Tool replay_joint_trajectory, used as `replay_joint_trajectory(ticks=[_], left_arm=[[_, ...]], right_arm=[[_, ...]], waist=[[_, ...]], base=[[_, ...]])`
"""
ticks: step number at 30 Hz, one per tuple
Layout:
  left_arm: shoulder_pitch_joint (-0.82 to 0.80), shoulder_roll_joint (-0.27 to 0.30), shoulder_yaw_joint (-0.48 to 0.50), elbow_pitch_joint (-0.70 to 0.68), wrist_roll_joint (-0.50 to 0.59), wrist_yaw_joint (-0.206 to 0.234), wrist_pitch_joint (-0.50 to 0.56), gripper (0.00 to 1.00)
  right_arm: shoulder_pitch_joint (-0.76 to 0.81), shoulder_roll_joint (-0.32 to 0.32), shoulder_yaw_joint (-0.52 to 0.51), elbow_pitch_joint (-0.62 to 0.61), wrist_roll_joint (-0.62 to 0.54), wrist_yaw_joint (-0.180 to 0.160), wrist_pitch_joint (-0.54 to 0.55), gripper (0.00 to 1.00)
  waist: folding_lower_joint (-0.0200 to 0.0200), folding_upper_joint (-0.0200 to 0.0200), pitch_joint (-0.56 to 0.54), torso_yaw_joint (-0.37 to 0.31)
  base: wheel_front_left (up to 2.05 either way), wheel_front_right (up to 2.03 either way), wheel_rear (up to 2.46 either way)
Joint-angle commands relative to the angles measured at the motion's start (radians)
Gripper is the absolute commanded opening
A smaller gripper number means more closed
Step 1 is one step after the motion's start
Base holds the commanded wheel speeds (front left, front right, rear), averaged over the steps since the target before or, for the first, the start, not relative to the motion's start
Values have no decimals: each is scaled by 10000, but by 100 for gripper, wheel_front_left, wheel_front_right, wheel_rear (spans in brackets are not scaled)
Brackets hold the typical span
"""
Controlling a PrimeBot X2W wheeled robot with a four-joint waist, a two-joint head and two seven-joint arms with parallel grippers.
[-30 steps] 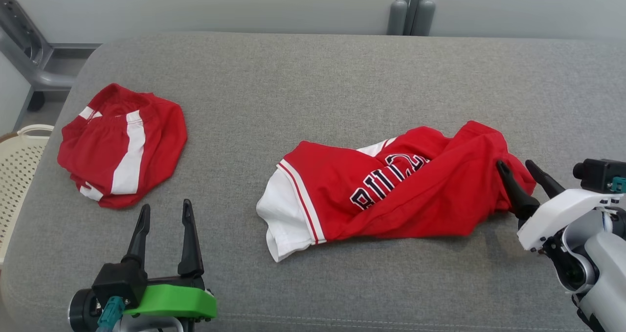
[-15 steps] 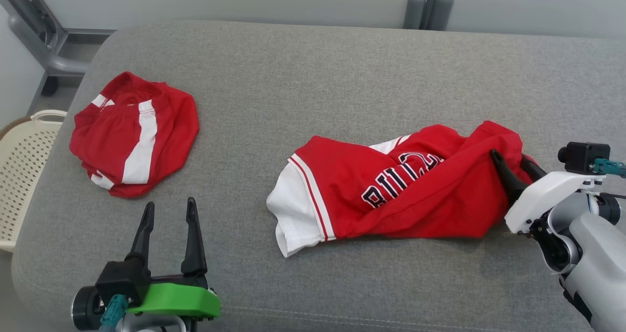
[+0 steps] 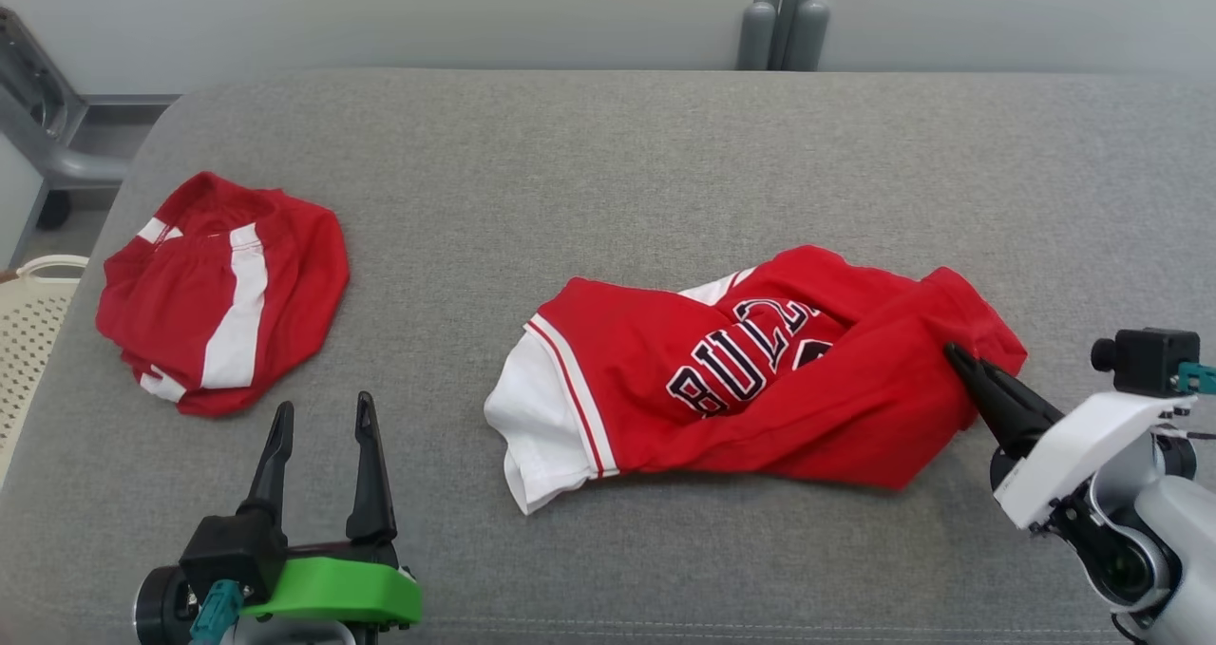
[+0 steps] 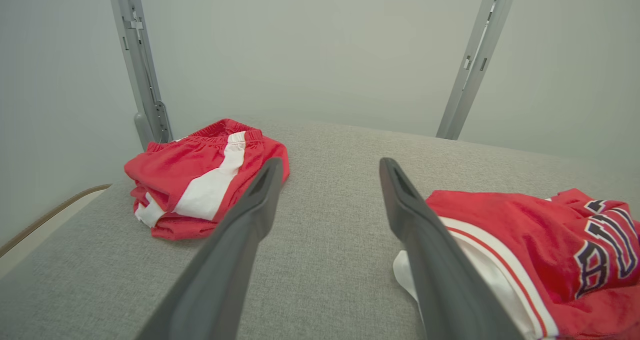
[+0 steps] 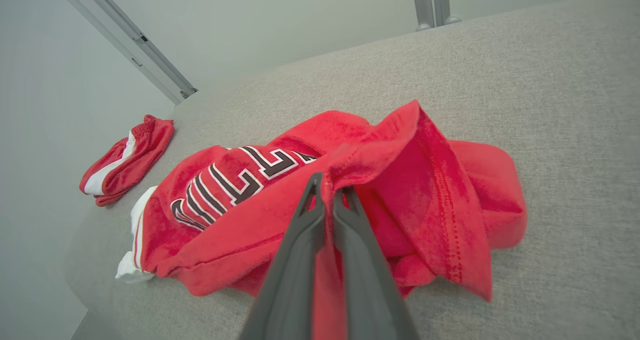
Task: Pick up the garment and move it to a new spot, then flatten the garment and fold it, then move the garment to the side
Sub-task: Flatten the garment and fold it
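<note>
Right gripper [image 5: 325, 186]: jaws drawn together on a raised fold at the right-hand end of the red jersey [image 3: 760, 388], with only a thin pinch of cloth between the tips. Grey padded surface [image 3: 608, 170]: broad, coarse-woven, bearing everything listed. Hazard: its nap would likely drag on any cloth trailing during a lift, pulling against the pinch. Red jersey: crumpled, lying right of centre on the padding, lettering [image 3: 736, 360] upward, white sleeve [image 3: 537, 426] at the left end, hem turned over near the pinch. Hazards, judged: the hold is narrow and close to an edge, so the fold may slide free once the weight comes on it. Lifted from one point, the body would hang bunched and could land twisted, making it harder to flatten. Folded red shorts [image 3: 223, 289]: at the far left, well apart from the jersey. Hazard: a new spot chosen too far left would overlap or disturb this pile. Pale basket [image 3: 28, 313]: beside the left edge, below the padding. Hazard: cloth swung past that edge could drop in. Left gripper [image 3: 318, 409]: fingers spread wide, empty, near the front edge, touching nothing. Hazard: with no second hold, spreading the jersey falls to one arm.
</note>
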Motion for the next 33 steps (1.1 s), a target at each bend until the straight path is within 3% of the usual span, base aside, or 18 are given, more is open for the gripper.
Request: replay_joint_trajectory(ticks=[1, 7, 16, 17, 18, 25, 33], left_arm=[[105, 15, 51, -14, -38, -5, -35, 100], [-41, 15, -9, 2, -46, -35, -35, 100], [-63, 15, 38, 92, -47, -61, -34, 100], [-59, 15, 52, 112, -53, -76, -35, 100], [-52, 15, 68, 136, -69, -92, -35, 100], [67, 13, 219, 348, -31, -168, -34, 100], [-33, 15, 378, 459, 148, -297, -35, 100]], right_arm=[[432, -338, 77, -432, 256, 0, 69, 0], [1358, -850, 331, -1216, 809, 0, 445, 0], [1763, -774, 368, -1095, 582, 0, 502, 2], [1752, -754, 336, -1063, 537, 0, 459, 45], [1761, -714, 317, -1036, 536, 0, 448, 100], [1832, -678, -66, -1217, 313, 0, -94, 100], [1724, -212, -1047, -613, -1094, 0, -1129, 100]], waist=[[0, -1, -27, -300], [0, -1, 34, -558], [0, -1, 38, -712], [0, -1, 28, -725], [0, -1, 15, -735], [0, -1, -46, -824], [0, -1, -94, -976]], base=[[0, 0, 0], [0, 0, 0], [0, 0, 0], [0, 0, 0], [0, 0, 0], [0, 0, 0], [0, 0, 0]])
